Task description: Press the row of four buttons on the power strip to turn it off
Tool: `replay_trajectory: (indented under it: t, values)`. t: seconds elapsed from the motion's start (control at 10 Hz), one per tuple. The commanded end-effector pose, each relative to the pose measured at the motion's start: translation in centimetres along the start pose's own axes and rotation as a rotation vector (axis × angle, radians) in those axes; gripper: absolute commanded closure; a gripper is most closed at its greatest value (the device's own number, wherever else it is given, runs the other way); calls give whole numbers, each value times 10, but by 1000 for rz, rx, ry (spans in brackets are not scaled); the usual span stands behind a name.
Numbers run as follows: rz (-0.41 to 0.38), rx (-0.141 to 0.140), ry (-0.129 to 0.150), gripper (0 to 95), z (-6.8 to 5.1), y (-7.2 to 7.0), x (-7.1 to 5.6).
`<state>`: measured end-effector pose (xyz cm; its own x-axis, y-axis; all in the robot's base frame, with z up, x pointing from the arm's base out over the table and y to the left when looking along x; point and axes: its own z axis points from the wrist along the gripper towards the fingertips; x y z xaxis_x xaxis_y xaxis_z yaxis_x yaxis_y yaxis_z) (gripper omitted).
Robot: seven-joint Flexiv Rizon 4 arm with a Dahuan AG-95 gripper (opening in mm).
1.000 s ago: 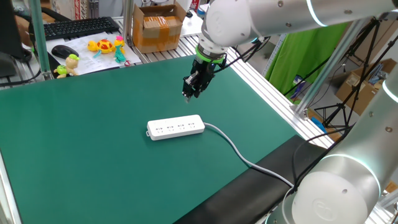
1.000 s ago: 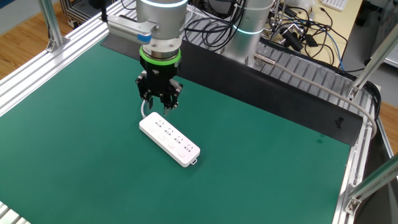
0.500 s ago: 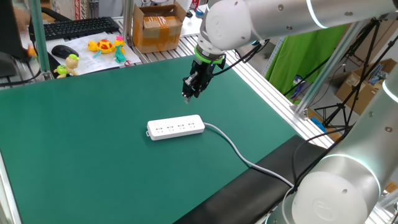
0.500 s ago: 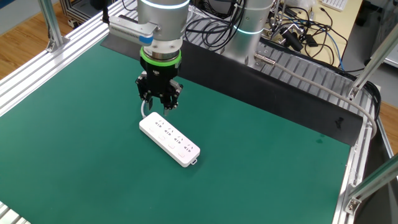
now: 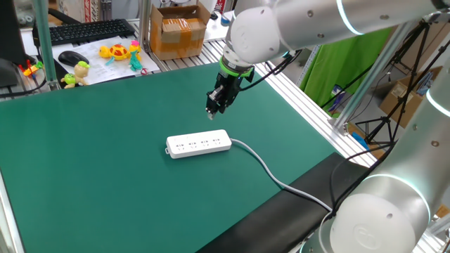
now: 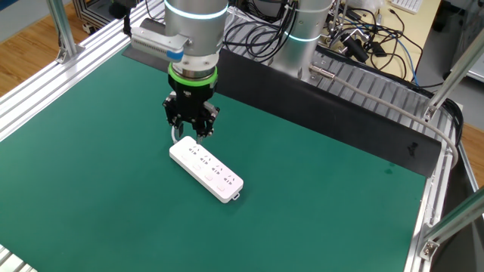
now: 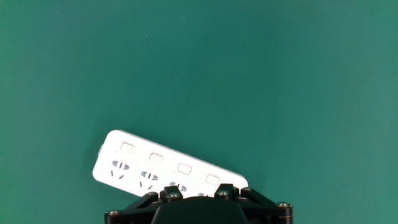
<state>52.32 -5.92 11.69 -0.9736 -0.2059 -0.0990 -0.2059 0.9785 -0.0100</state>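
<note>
A: Quick pass. Where's the power strip [image 5: 199, 144]?

B: Flat on the green desk [image 5: 105, 176], near the middle, pale grey cable [image 5: 264, 165] trailing off one short end toward the desk edge. In the hand view it lies tilted at the bottom of the picture, partly under the tool body.

A: And the tool [image 6: 190, 136]?

B: Pointing straight down, hanging above the cable end of the strip. Not touching it in either fixed view; there's clear green between the tips and the white plastic in one fixed view. Fingers partly open, nothing pinched.

A: Buttons visible?

B: Yes, the row of four buttons [image 7: 169, 162] shows in the hand view, four small white rectangles along the far long edge, one above each socket group. Small but visible in one of the fixed views.

A: Any pressed yet?

B: Can't tell on or off, no lamp shows. Judging from the gap, I'd call it none pressed: this is the approach to the first button. All four presses look left to do.

A: Next move needs?

B: Probably lower onto the end button nearest the cable, then step along the row. The tips are partly open, so alignment on those small buttons matters; off-centre it could hit the socket holes or nudge the strip.
</note>
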Motion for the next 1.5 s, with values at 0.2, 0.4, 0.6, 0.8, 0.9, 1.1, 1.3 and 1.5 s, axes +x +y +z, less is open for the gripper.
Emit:
replay_trajectory:
  t: [0.2,0.4,0.6,0.8,0.9,1.1,1.3,1.5]
  values:
    - [-24,9,-23,570,10,-15,5]
    - [-36,7,-26,570,19,-23,8]
    - [-36,6,-27,570,29,-25,8]
    - [-36,4,-29,570,40,-25,9]
    - [-36,7,-35,570,43,-25,9]
    - [-36,12,-47,380,50,-25,8]
    - [-36,8,-42,380,53,-27,3]
    - [-35,0,-39,380,54,-28,3]
